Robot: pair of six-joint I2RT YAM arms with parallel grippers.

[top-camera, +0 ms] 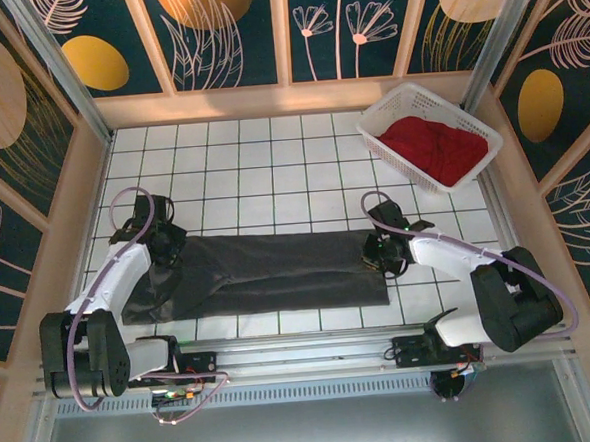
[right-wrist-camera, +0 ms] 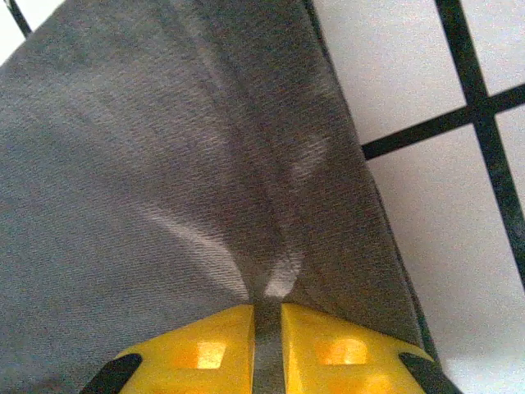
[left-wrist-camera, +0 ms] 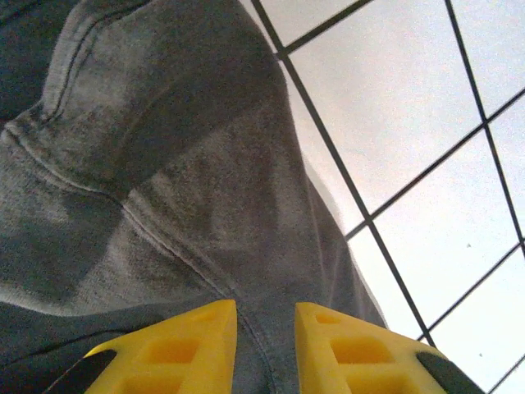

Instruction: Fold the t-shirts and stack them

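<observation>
The dark charcoal-grey t-shirt (top-camera: 278, 272) lies as a long band across the near half of the tiled table. My left gripper (top-camera: 167, 251) is at its left end, by the sleeve. In the left wrist view the yellow fingers (left-wrist-camera: 267, 328) stand a little apart with a seamed fold of grey cloth (left-wrist-camera: 189, 180) filling the gap. My right gripper (top-camera: 380, 256) is at the shirt's right end. Its jaws (right-wrist-camera: 267, 324) are nearly together, pinching the grey cloth (right-wrist-camera: 164, 164), and creases fan out from the pinch. The red t-shirt (top-camera: 436, 147) lies crumpled in the basket.
The white lattice basket (top-camera: 407, 89) stands at the back right corner. Wooden rails and patterned walls ring the white tiled table (top-camera: 271, 162). Both arm bases sit on the metal rail at the near edge.
</observation>
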